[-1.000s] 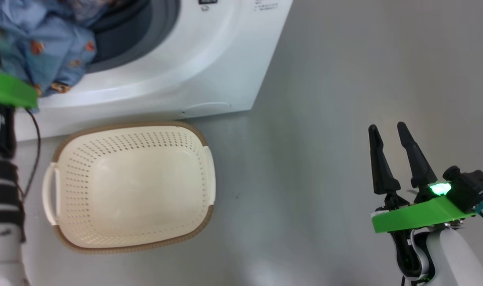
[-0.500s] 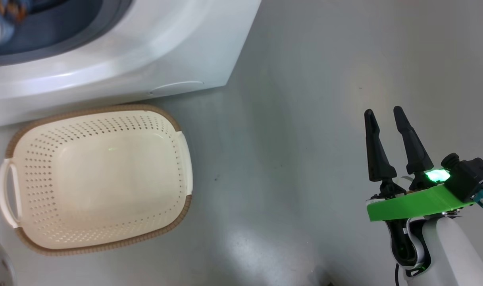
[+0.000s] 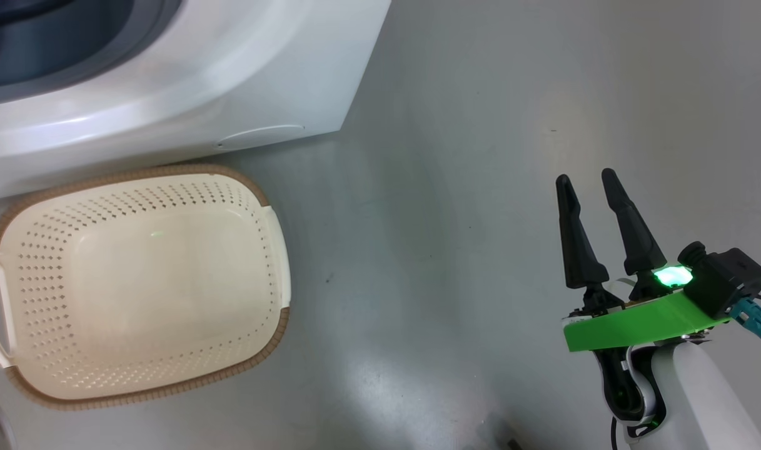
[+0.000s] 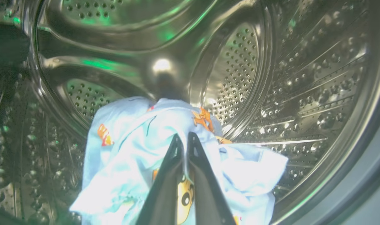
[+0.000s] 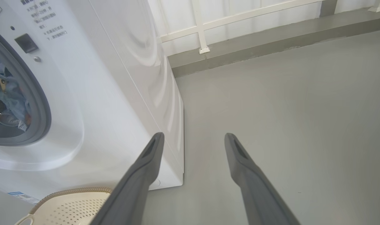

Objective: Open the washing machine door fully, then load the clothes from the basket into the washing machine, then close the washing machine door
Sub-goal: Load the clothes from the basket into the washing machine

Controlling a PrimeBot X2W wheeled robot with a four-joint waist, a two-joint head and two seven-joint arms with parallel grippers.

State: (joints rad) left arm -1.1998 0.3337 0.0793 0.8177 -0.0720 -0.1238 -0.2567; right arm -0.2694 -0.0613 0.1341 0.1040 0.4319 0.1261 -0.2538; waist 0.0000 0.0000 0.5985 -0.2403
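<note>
Left gripper: your left gripper (image 4: 183, 139) was deep inside the steel drum (image 4: 302, 78). Its two dark fingers were drawn almost together, and by the look of it a fold of the clothes (image 4: 130, 150) was pinched between them.
Clothes: the light-blue bundle with orange prints hung around those fingers at 6 o'clock of the left wrist view, low in the drum and short of its back wall. In the right wrist view, blue cloth lay behind the grey gasket (image 5: 41, 106) at 9 o'clock.
Why held so: you probably kept the grip until the load was well past the gasket, so that nothing would drape over the lip and foul the door.
Basket: the basket (image 3: 42, 300) sat on the floor (image 3: 449, 250) at 8 o'clock of the head view, just in front of the washing machine (image 3: 167, 94), with nothing in it. That closeness likely kept each carry short.
Right gripper: your right gripper (image 3: 585, 180) stood at 4 o'clock of the head view, fingers spread wide and holding nothing. It was well apart from basket and machine, seemingly parked out of the working arm's way.
Stage: loading looked nearly done. The release, the withdrawal and the door were left for you.
Risk: cloth catching on the fingers as you backed out could drag onto the gasket.
</note>
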